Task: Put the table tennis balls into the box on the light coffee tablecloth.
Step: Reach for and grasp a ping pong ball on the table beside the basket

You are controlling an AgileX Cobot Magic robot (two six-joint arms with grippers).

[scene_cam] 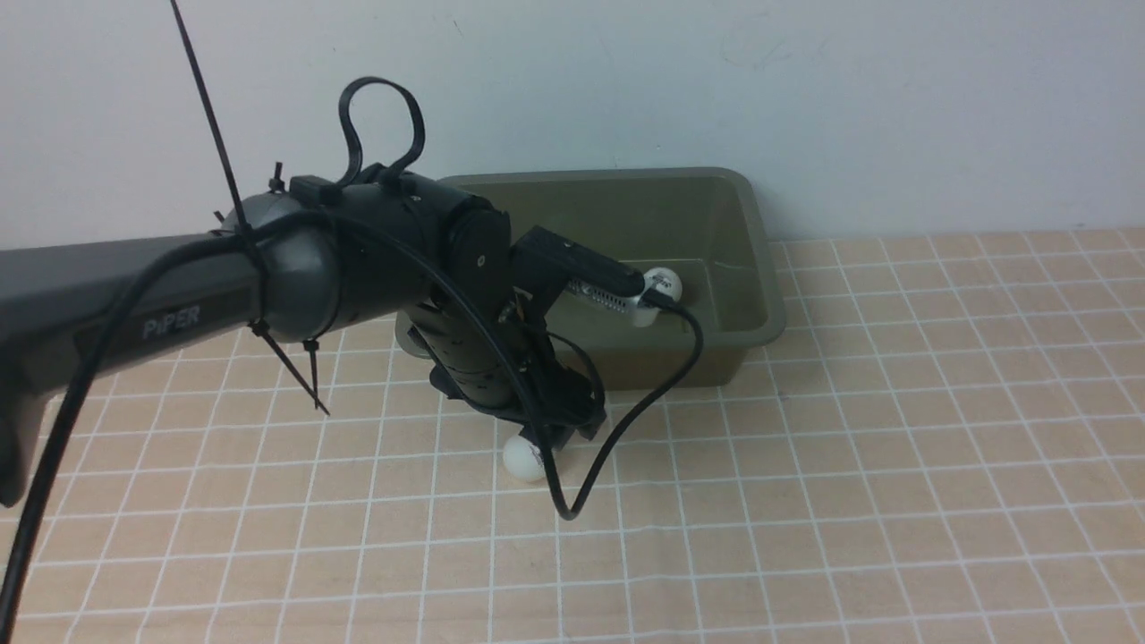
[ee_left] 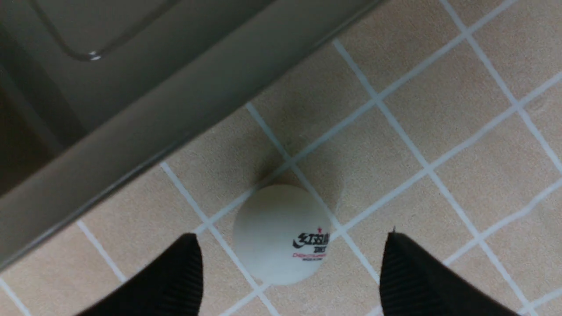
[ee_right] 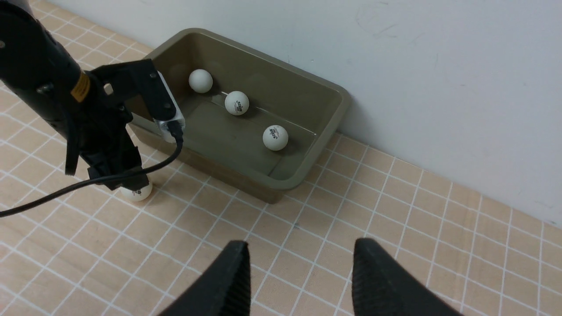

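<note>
LAST BALL OUT: The left gripper (ee_left: 290, 239) hung over the one table tennis ball (ee_left: 279, 232) not yet in the box (ee_right: 246, 184). Its jaws were spread wide on either side of the ball and touched it on neither. The ball, white with a dark printed logo turned upward, lay on the light coffee tablecloth (scene_cam: 805, 492) just beside the box's near wall. Three more balls (ee_right: 236, 102) rested on the box floor, apart from one another. The right gripper (ee_right: 302, 245) hovered over bare cloth well apart from the box, its jaws also apart with nothing between them.

The ball looked hollow, very light and smooth, so a glancing touch would likely send it rolling, and the flat cloth offered little to stop it. The surest hold appeared to be across its widest part, with the pads meeting opposite sides level with its middle. In the left wrist view it sat nearer one jaw than the other, so centring it first seemed wise. A gentle squeeze should be enough, since a thin shell can dent or pop free under a hard pinch.
</note>
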